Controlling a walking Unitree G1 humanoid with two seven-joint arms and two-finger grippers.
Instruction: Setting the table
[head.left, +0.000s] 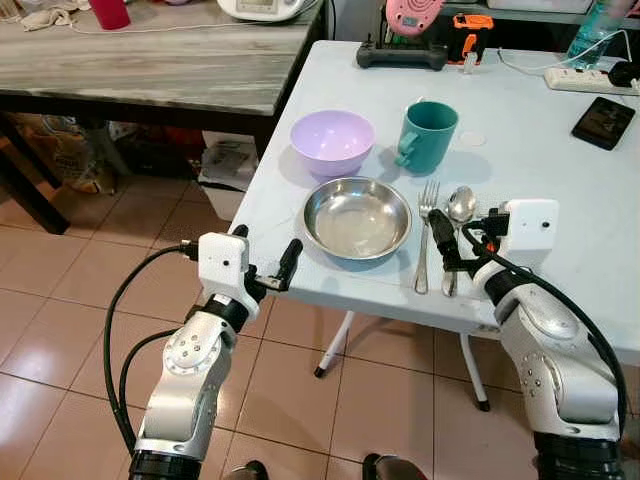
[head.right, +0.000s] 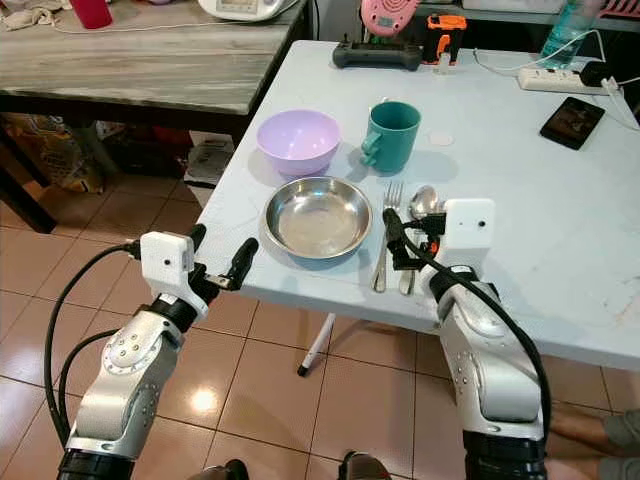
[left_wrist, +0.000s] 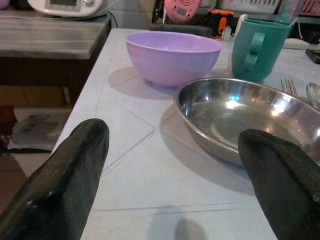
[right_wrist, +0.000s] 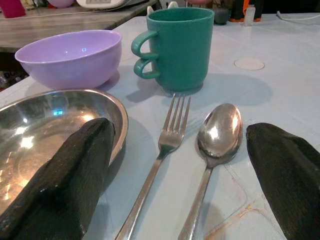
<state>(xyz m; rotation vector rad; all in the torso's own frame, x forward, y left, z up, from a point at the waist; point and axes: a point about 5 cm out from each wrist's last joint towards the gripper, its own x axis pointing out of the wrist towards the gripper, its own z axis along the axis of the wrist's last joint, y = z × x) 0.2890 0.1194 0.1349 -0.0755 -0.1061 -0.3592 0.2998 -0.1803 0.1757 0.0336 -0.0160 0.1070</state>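
Your worktop (head.left: 560, 160) carries the setting near its front-left corner: steel plate (head.left: 357, 217), purple bowl (head.left: 332, 141) and green mug (head.left: 430, 135) behind it, fork (head.left: 425, 232) and spoon (head.left: 457, 225) beside it. Your right gripper (head.left: 460, 245) hovers over the cutlery handles, jaws apart; a careless sweep could push them off the near edge. Your left gripper (head.left: 268, 262), jaws apart, sits at the corner, with open floor (head.left: 60, 330) outboard.
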